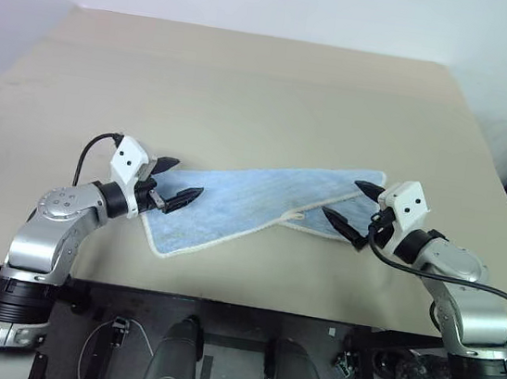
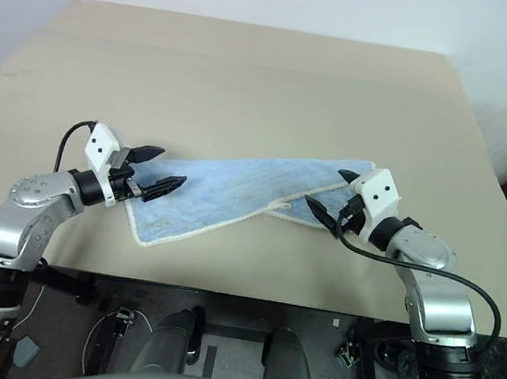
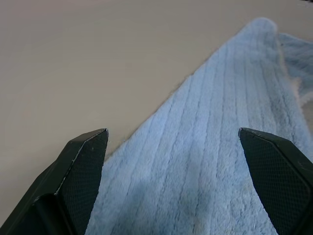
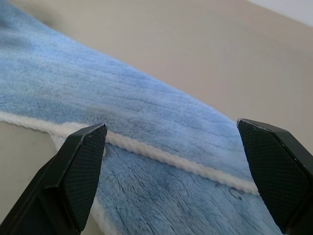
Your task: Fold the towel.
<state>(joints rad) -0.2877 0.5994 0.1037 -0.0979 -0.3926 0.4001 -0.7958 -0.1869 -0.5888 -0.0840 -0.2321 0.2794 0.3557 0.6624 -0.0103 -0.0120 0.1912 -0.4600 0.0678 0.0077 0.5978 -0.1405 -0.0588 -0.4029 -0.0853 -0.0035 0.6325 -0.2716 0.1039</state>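
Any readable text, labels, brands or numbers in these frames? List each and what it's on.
None readable.
The towel shows faint stripes and whitish edging, no tag or print.
The table is plain.
The left gripper and right gripper, both open, carry no legible marking, only small dark dots on their white housings.

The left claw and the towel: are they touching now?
Cannot tell. In the left wrist view the left claw stands open over the towel, nothing between its fingers, but no view plainly shows a gap or contact.
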